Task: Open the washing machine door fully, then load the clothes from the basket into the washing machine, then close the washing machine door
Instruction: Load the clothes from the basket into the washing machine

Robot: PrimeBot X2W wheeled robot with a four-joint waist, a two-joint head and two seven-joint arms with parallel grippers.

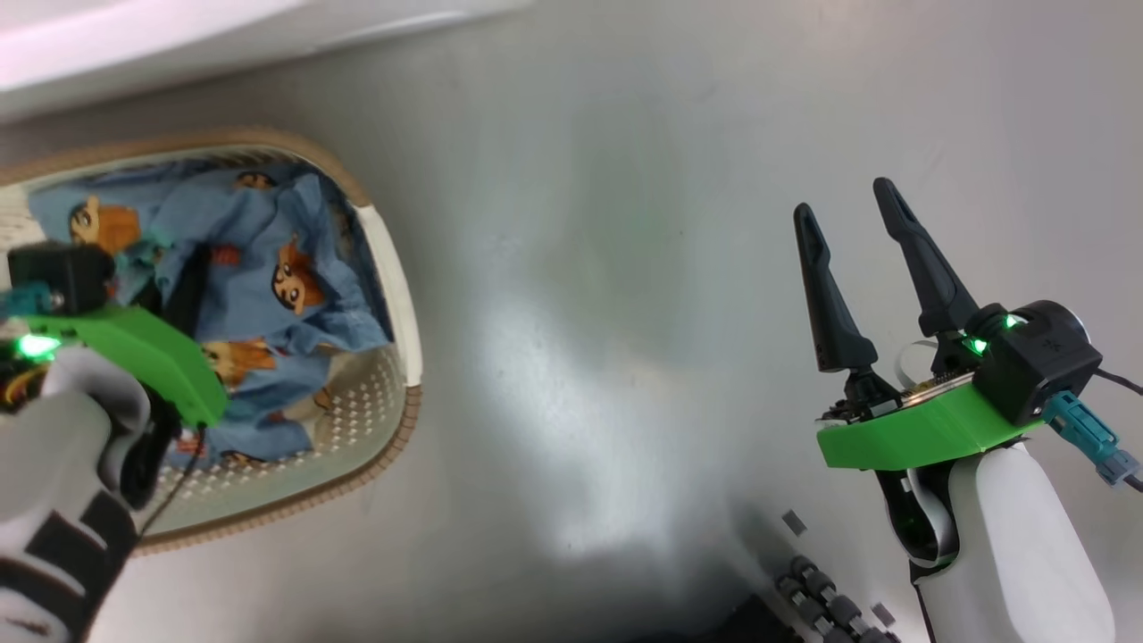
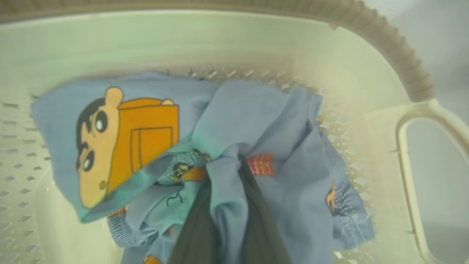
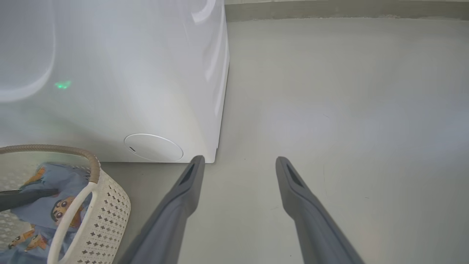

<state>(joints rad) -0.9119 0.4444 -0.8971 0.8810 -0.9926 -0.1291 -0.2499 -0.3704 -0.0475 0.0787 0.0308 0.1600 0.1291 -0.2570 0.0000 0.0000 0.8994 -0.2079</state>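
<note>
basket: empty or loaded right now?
Loaded. The clothes lie bunched inside the basket, within its brown rim. The left hand is shut on a fold of them.

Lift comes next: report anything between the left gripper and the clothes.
Nothing visible does: the left gripper is closed on a fold of the clothes inside the basket, cloth bunched between its fingers.

The grey floor (image 1: 625, 223) below me is smooth and glossy, with a pale patch of glare near the middle of my head view. A small grey square (image 1: 793, 522) shows on it at the lower right. In my right wrist view, a darker skirting strip (image 3: 329, 9) runs along the top edge.
</note>
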